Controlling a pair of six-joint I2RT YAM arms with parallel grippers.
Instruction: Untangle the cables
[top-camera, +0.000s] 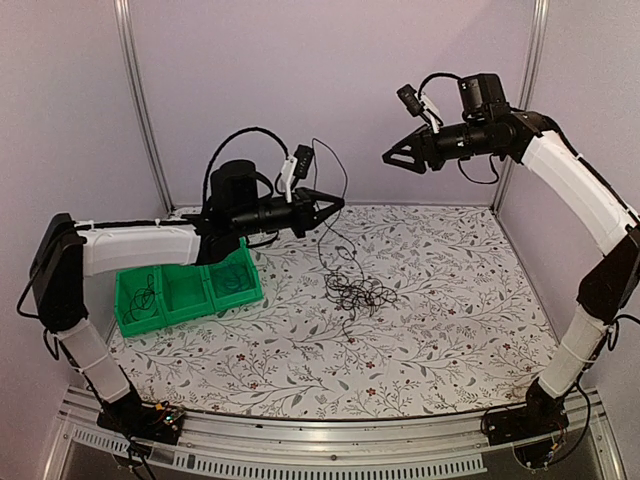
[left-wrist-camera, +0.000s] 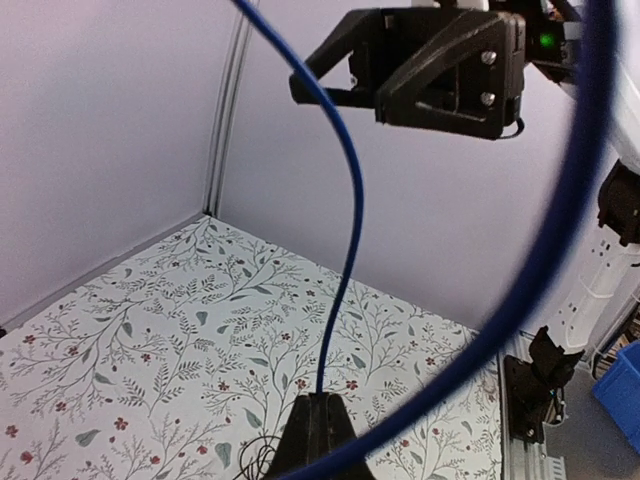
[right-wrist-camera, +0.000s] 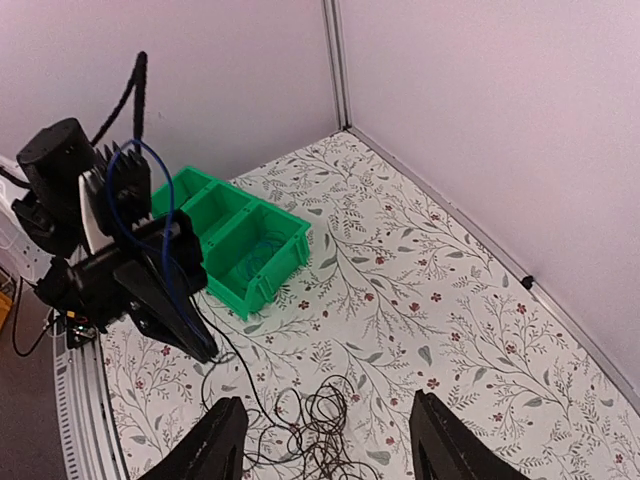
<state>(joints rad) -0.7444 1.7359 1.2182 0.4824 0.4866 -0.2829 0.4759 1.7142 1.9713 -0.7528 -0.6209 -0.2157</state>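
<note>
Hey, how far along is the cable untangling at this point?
Looks done: a few cables lie in the green bin. In hand: the left gripper is shut on the blue cable, held up above the table. The right gripper hangs open and empty. Left: the black tangle on the table, which the lifted cable seems to trail into.

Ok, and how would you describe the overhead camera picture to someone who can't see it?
The left gripper, raised over a floral-patterned table, pinches a thin cable that trails down into a tangle of black cables lying mid-table. The right gripper hangs open and empty high in the air, and a green three-compartment bin sits at the table's left.
</note>
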